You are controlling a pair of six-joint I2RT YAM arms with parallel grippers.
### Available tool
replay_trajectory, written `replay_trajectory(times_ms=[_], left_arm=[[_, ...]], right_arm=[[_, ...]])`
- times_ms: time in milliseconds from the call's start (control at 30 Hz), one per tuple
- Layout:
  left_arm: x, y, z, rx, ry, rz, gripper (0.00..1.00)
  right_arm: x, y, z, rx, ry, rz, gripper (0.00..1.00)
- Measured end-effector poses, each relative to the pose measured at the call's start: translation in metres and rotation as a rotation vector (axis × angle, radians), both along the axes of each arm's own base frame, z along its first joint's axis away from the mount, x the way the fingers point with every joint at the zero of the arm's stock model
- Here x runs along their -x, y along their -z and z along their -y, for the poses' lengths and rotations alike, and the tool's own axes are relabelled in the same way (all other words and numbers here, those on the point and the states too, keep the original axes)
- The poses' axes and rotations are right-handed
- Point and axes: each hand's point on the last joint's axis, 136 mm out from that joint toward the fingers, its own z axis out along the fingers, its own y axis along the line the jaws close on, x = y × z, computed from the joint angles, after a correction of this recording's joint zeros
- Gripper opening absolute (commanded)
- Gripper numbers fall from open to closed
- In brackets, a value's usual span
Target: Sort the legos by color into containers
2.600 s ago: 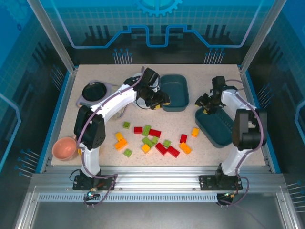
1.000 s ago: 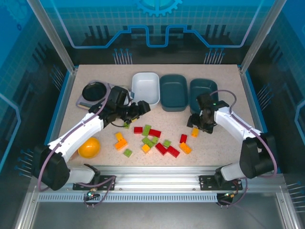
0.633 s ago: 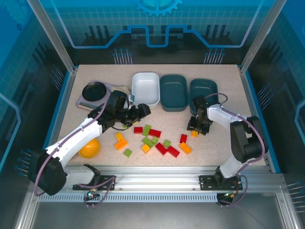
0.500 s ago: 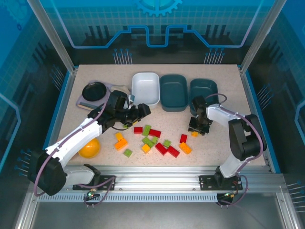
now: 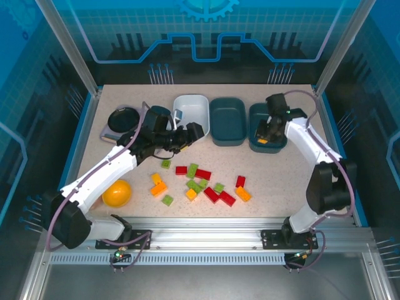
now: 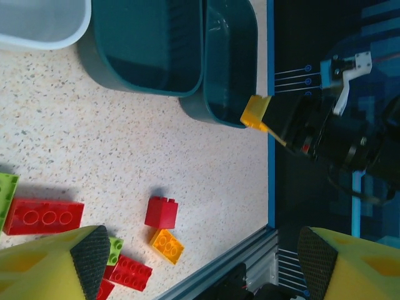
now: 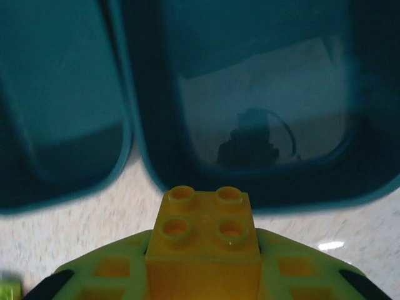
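Note:
My right gripper is shut on an orange lego, held at the near rim of the right dark teal tray. In the right wrist view the orange lego sits studs-up between my fingers, before that tray. My left gripper hangs open and holds nothing, just in front of the white tray. The middle teal tray has nothing in it. Red, lime green and orange legos lie scattered on the table, among them a red one and an orange one.
A round black bowl stands on a grey base at the back left. A round orange bowl lies at the front left. The blue table rim runs close to the right tray.
My right gripper has lifted the orange lego off the table and carried it back to the right teal tray. My left gripper has moved a little toward the white tray.

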Motion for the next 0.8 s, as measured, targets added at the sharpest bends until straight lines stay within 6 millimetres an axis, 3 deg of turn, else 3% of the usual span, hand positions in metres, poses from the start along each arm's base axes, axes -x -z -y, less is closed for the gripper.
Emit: replay_trajectory(times_ms=[67, 200, 300, 433, 533, 667, 800], left_arm=[[-0.007, 0.000, 0.003, -0.005, -0.005, -0.002, 0.81], [-0.016, 0.005, 0.002, -0.035, -0.029, -0.018, 0.78], [-0.018, 0.009, -0.004, -0.071, -0.060, -0.034, 0.77], [-0.014, 0.023, -0.017, -0.136, -0.108, -0.081, 0.76], [-0.008, 0.037, -0.031, -0.200, -0.156, -0.139, 0.75], [0.003, 0.058, -0.056, -0.283, -0.250, -0.251, 0.75], [0.008, 0.085, -0.095, -0.310, -0.391, -0.392, 0.74]], right_arm=[[-0.025, 0.010, 0.017, 0.001, 0.035, -0.019, 0.30], [-0.060, 0.048, 0.031, 0.001, 0.050, -0.095, 0.32], [-0.070, 0.077, 0.035, -0.005, 0.045, -0.163, 0.38], [-0.074, 0.095, 0.038, -0.012, 0.030, -0.220, 0.59], [-0.075, 0.088, 0.036, -0.014, 0.016, -0.217, 0.66], [-0.078, 0.063, 0.030, -0.011, -0.011, -0.154, 0.67], [-0.064, 0.000, -0.001, -0.003, -0.106, 0.028, 0.67]])
